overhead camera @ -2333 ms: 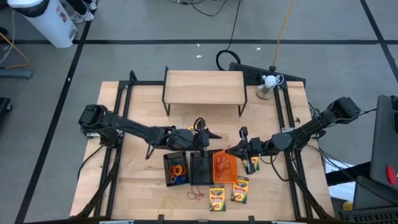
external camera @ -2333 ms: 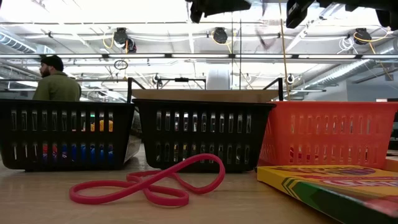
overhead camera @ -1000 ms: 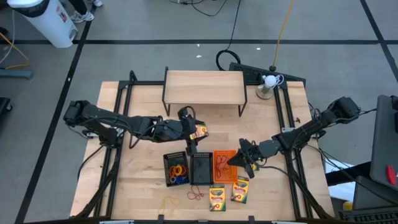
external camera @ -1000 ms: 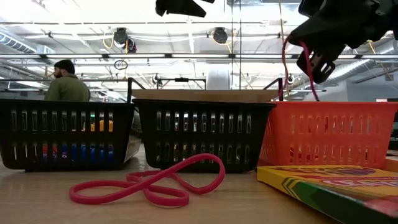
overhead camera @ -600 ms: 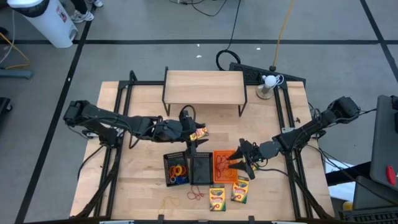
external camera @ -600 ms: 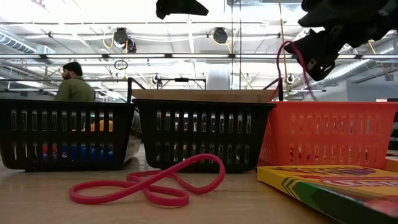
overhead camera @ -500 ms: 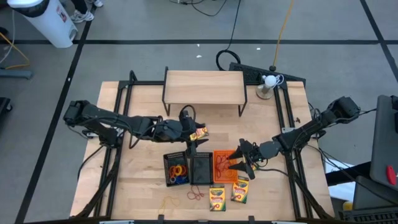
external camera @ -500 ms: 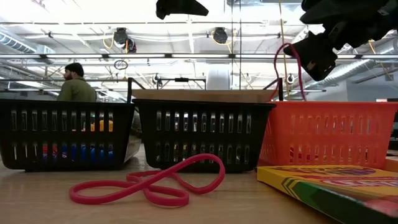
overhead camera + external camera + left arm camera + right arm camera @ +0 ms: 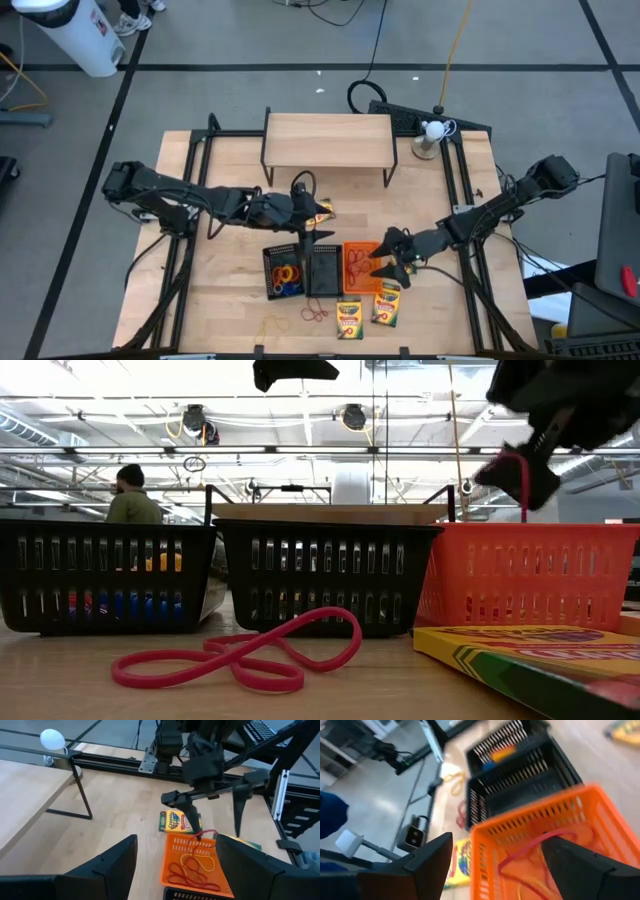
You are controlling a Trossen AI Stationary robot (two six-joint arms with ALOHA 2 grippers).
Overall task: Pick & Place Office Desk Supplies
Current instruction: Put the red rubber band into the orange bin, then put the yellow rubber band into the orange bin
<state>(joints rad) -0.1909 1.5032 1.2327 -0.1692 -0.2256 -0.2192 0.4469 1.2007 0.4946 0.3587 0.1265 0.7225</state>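
My right gripper (image 9: 218,835) stands open above the right rim of the orange mesh tray (image 9: 360,267). A red rubber band (image 9: 522,490) trails from one of its fingers down into the tray, where other bands (image 9: 190,867) lie. My left gripper (image 9: 322,222) hangs open and high over the table, behind the two black trays (image 9: 283,272) (image 9: 322,270), with nothing between its fingers. A crayon box (image 9: 323,210) lies on the table just below it. My right gripper is open, and the red rubber band's upper end (image 9: 521,464) still hangs over one fingertip (image 9: 199,832). The fingers slant down from the table's right side. The band hangs slack, and its lower part (image 9: 530,847) is inside the orange tray.
Two crayon boxes (image 9: 350,318) (image 9: 386,303) lie in front of the trays, and another (image 9: 179,821) lies by the orange tray. A red band (image 9: 240,655) and a yellow band (image 9: 272,325) lie near the front edge. The wooden shelf (image 9: 328,140) and the white ball (image 9: 433,130) stand at the back.
My right gripper has opened above the orange tray and turned a good way. The red rubber band it held pinched has dropped: it now hangs from one finger with its lower part in the tray.
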